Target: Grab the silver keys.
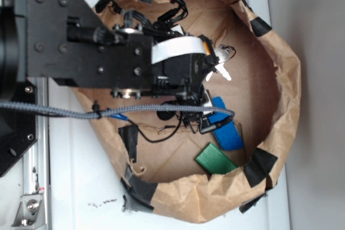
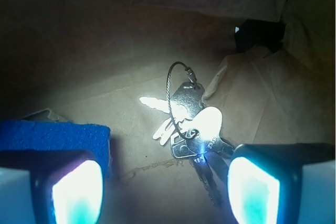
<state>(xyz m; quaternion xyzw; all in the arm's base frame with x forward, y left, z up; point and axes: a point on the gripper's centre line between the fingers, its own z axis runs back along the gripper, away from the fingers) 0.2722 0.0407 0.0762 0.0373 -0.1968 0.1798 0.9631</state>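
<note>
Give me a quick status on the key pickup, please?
Gripper open, hovering low over the bag floor. Silver keys loose between the fingers, not gripped. Blue block close beside one finger; nothing covering the keys.

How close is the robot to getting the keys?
Close, but not there. The hand is already down inside the paper bag, open, with the keys lying flat between its fingers. It must lower, close on them and lift.
</note>
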